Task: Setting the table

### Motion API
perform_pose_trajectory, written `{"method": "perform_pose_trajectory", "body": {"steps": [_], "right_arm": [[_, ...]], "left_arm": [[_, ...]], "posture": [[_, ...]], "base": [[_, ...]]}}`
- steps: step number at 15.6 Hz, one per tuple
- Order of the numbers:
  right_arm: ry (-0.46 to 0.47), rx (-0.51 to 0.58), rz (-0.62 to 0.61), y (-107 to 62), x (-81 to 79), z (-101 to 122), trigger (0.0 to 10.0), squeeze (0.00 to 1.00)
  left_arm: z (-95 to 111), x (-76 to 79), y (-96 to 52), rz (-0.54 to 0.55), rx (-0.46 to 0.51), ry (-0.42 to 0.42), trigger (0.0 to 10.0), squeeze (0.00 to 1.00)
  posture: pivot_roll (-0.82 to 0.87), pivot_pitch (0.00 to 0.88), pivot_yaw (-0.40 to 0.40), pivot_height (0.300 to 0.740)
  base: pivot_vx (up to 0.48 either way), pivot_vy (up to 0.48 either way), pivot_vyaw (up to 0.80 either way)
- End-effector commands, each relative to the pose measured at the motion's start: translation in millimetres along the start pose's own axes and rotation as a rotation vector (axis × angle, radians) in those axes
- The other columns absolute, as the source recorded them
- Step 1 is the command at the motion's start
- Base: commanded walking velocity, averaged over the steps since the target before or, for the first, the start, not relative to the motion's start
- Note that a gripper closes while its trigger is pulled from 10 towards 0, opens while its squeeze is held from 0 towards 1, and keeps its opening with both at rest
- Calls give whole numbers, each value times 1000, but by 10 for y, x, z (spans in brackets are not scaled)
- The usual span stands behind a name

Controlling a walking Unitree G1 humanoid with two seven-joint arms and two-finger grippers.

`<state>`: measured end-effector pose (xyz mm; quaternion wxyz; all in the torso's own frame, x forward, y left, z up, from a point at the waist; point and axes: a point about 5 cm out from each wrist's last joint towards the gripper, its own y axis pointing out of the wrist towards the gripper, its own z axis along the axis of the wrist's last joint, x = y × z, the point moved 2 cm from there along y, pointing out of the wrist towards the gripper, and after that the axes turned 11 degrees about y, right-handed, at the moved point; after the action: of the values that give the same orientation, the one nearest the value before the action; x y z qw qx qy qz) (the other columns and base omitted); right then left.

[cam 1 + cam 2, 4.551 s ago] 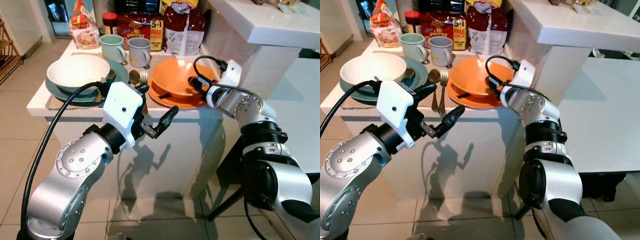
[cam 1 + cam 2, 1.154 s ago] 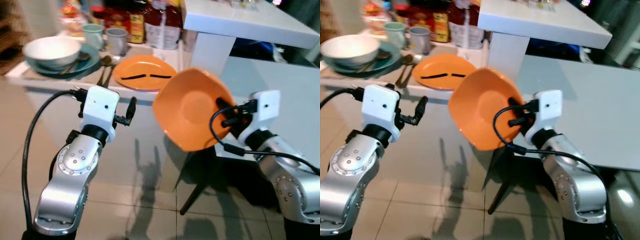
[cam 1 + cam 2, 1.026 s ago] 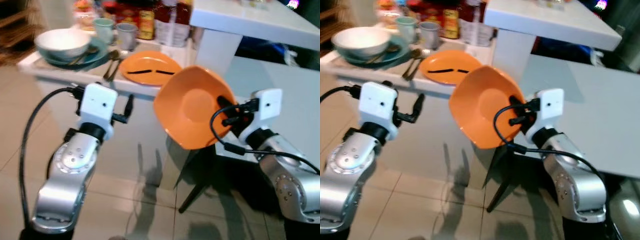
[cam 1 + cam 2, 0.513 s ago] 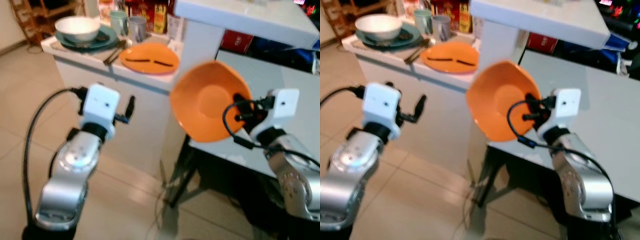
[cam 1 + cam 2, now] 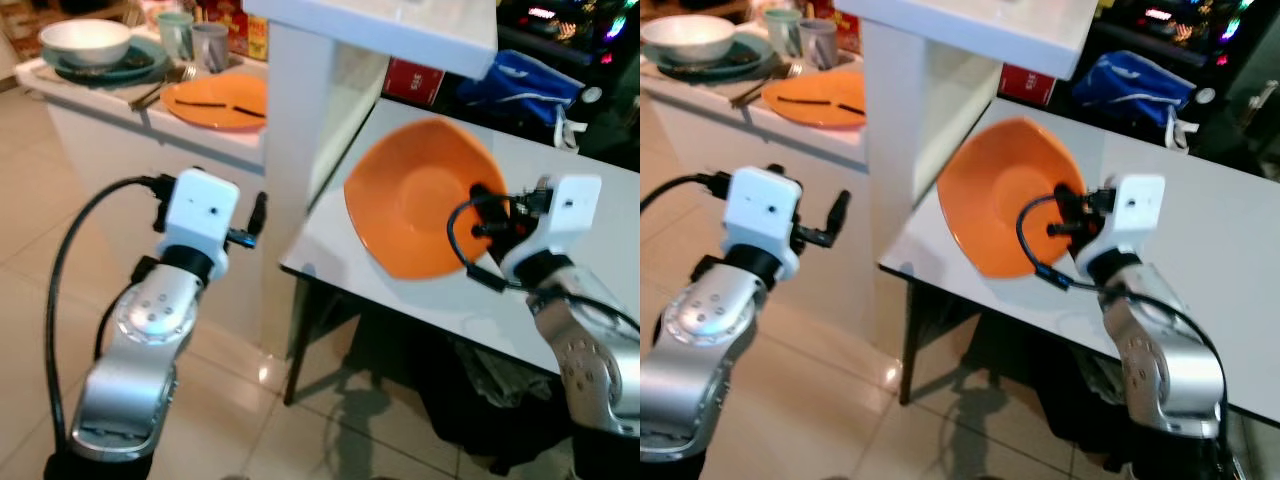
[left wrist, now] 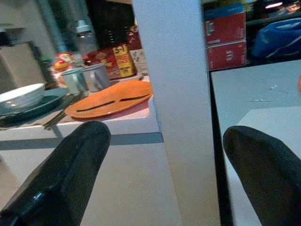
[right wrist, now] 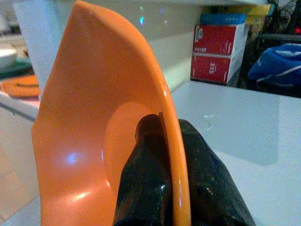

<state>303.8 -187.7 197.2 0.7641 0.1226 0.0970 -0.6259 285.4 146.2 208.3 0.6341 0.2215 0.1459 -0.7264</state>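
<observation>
My right gripper is shut on the rim of an orange bowl, held tilted on edge above the near corner of a white table. In the right wrist view both black fingers pinch the bowl wall. My left gripper is open, held mid-air in front of a white pillar. On the counter at far left lie an orange plate with two dark sticks, forks, two mugs and a white bowl on a teal plate.
A white shelf tops the pillar above the table's left end. A blue bag and red boxes stand behind the table. Food packets line the counter's back. Tiled floor lies below.
The camera has swung right: counter and dishes slid to the far left and the white table now lies under the orange bowl. My right gripper has shut on the bowl and risen; my left gripper has moved and stayed open.
</observation>
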Motion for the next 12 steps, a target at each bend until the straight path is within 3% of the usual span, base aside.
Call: {"method": "perform_pose_trajectory", "body": {"steps": [1,7,9,12], "right_arm": [[0,50,-88,-43,194,103,10000,0],[9,4,-108,-50,222,29,10000,0],[171,-20,-150,57,202,-7,10000,0],[205,-46,-178,96,205,-46,10000,0]], "left_arm": [[64,82,2,-31,27,-11,10000,0],[75,87,-10,-32,35,-11,10000,0],[78,86,-5,-36,37,-9,10000,0],[63,80,-13,-31,30,-8,10000,0]], "posture": [[-29,4,-74,740],[-30,0,-77,740],[-32,0,-71,740],[-28,0,-75,740]], "base": [[0,-480,0],[0,-480,0],[0,-480,0],[0,-480,0]]}}
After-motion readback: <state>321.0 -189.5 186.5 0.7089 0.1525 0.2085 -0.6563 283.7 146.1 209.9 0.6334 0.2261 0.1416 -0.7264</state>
